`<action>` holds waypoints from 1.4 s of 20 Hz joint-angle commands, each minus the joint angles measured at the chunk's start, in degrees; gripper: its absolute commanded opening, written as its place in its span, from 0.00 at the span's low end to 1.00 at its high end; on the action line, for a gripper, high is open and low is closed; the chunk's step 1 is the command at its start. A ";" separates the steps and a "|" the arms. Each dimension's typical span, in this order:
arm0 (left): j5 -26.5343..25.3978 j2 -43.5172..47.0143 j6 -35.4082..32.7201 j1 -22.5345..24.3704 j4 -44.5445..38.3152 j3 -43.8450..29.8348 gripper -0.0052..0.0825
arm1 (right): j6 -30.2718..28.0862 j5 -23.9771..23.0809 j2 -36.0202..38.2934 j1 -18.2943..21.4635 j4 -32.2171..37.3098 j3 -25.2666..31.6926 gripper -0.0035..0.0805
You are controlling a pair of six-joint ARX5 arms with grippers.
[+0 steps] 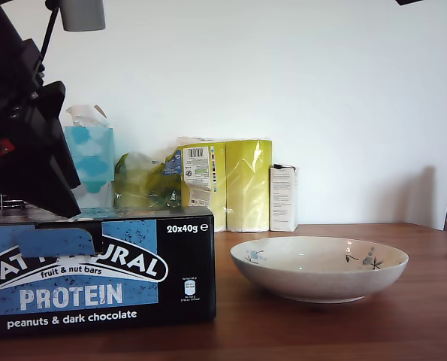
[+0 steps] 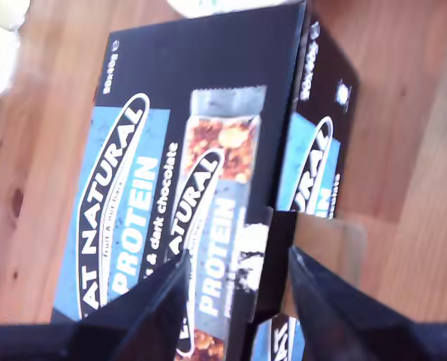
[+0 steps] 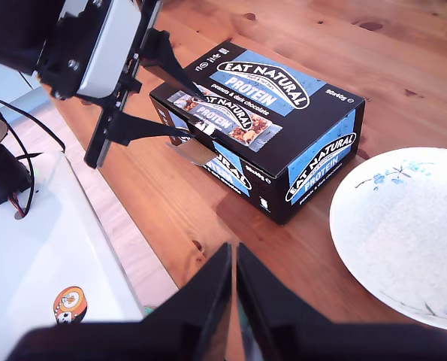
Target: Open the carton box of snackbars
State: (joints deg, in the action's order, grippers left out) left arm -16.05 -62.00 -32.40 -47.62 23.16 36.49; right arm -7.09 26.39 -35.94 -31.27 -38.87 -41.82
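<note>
Exterior view: logging the carton box of snackbars (image 1: 95, 278) standing on the desk (image 1: 321, 331) at the exterior view's left, blue front facing the camera, with a bowl (image 1: 318, 267) just beside it toward the exterior view's right; seeing the first arm (image 1: 28, 143) hanging over the box's top.
First wrist view: holding my first gripper (image 2: 238, 282) wide open over the printed lid, gripping nothing; noting a brown flap (image 2: 324, 241) poking out by one fingertip.
Second wrist view: holding my second gripper (image 3: 233, 278) almost closed and empty above the desk, apart from the box.
</note>
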 commanded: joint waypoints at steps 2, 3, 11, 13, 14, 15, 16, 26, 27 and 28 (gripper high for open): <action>1.77 -0.28 -1.97 1.14 -0.52 -0.35 0.49 | -0.44 0.02 0.11 -0.24 0.07 0.00 0.03; 2.45 -0.28 -2.38 1.66 -0.57 -0.35 0.49 | -0.46 0.02 0.11 -0.24 0.09 0.00 0.03; 6.19 -4.17 -4.09 4.59 -2.14 -0.35 0.49 | -0.46 0.02 0.11 -0.24 0.44 0.00 0.03; 6.12 -5.29 -4.09 4.59 -3.52 -0.35 0.49 | -0.46 0.02 0.11 -0.24 0.44 0.00 0.03; 5.73 -5.60 -4.13 4.59 -4.33 -0.35 0.49 | -0.44 0.02 0.11 -0.24 0.42 0.00 0.03; 5.03 -5.70 -4.13 4.59 -5.18 -0.35 0.49 | -0.44 0.02 0.11 -0.24 0.42 0.00 0.03; 4.98 -5.81 -4.35 4.59 -5.70 -0.35 0.48 | -0.42 0.02 0.11 -0.24 0.39 0.00 0.03; 3.98 -5.95 -7.80 4.76 -4.76 -0.35 0.44 | -0.44 0.04 0.11 -0.24 0.44 0.00 0.03; 4.00 -5.95 -8.04 4.76 -4.66 -0.35 0.44 | -0.44 0.02 0.11 -0.24 0.42 0.00 0.03; 3.98 -5.95 -8.15 4.83 -4.55 -0.35 0.44 | -0.44 0.04 0.11 -0.24 0.42 0.00 0.03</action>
State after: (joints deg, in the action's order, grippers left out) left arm -11.90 -67.24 -39.97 -43.07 18.85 36.49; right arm -7.40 26.37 -35.94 -31.27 -38.74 -41.82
